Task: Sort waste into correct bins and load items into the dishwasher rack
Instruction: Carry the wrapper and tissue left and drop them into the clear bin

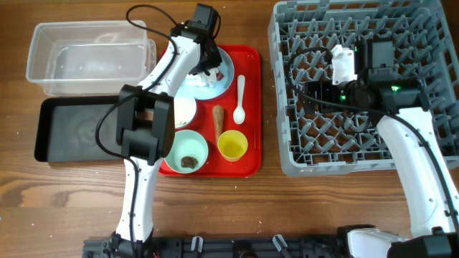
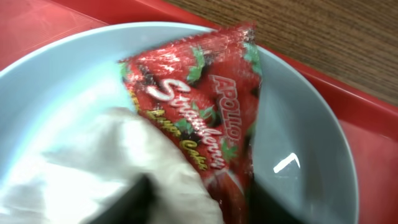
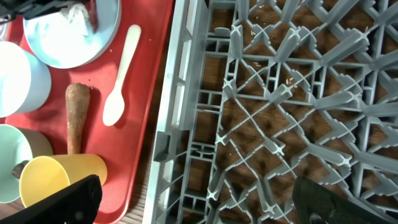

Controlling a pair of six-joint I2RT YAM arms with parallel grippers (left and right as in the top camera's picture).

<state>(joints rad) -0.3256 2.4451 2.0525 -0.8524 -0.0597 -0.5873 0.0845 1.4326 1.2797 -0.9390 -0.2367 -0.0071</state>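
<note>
The wrapper [image 2: 211, 106] directly under the left tool [image 2: 202, 208] is red and crinkled. It carries "APOLLO" in white capitals and "Strawberry" in white script. Below that is a yellow line that seems to read "Layer Cake", its start covered by the crumpled tissue [image 2: 93, 174]. Both lie in the pale-blue plate [image 2: 298, 143].

The tool's two dark fingers [image 2: 134, 199] stand partly apart at the bottom edge of the left wrist view. The wrapper's lower end and a fold of tissue lie between them. The picture is blurred and cuts the tips off, so I cannot tell whether they pinch anything.

Past the plate's rim comes a narrow strip of red tray [image 2: 367, 124], then its raised edge and bare tabletop [image 2: 323, 37].

The right tool [image 3: 196, 193] hangs with its jaws spread wide and nothing between them. It is above the dishwasher rack [image 3: 280, 93], close to the rack wall that faces the red tray. Below it are upright pegs and open grid cells.

Beyond that wall the white spoon [image 3: 121, 74] and the brown cone [image 3: 78, 115] lie side by side but apart on the tray. The yellow cup [image 3: 56, 177] sits at the cone's narrow end. The mint-green bowl [image 3: 12, 155] and the pale-blue bowl [image 3: 18, 78] are cut off by the frame.

From overhead, the left arm [image 1: 154, 115] covers most of the pale-blue bowl, and the left tool partly hides the plate's contents. The dark lump [image 1: 190, 162] in the mint-green bowl is too small to make out further. The clear tub [image 1: 36, 61] and the black tray [image 1: 72, 136] sit on the far side of the left tool from the rack.
</note>
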